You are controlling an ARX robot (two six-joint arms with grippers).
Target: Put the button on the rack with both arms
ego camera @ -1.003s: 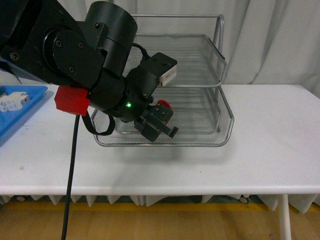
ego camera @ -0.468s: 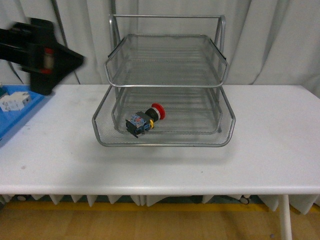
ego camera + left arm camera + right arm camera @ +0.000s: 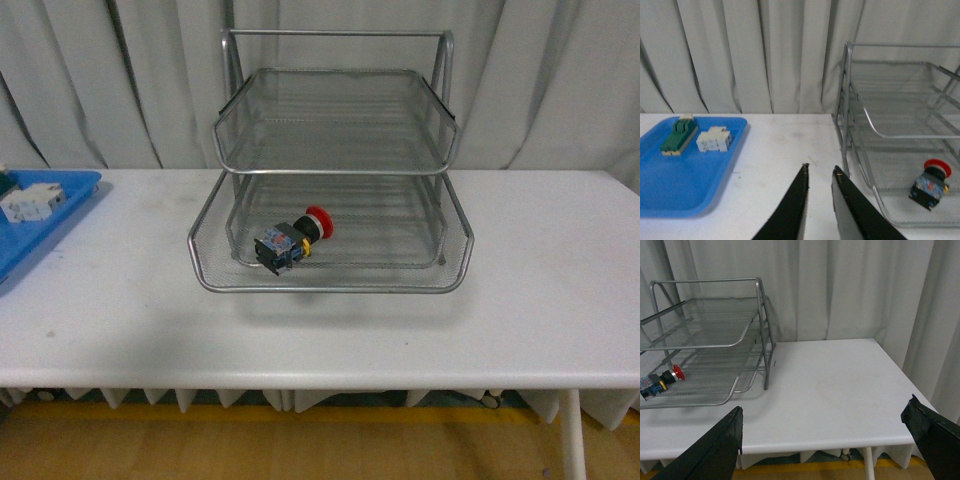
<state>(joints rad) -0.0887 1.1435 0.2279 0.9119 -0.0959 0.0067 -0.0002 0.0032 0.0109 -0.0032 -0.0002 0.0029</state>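
Red-capped button point(image 3: 290, 238) lies in rack's point(image 3: 335, 171) bottom tray, front left: placement looks done; left pincer point(image 3: 820, 167) narrow, right pincer point(image 3: 825, 407) wide, both empty

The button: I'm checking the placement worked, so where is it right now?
Front view: the button lies on its side in a lower tray of the rack, left of centre, near the front rim.

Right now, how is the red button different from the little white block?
The button has a red cap, a yellow collar and a dark body; the white block is plain white all over. The button lies on its side in the lowest mesh tray of the rack; the white block sits on the blue tray, off to the left of the rack. Both are small, blocky parts.
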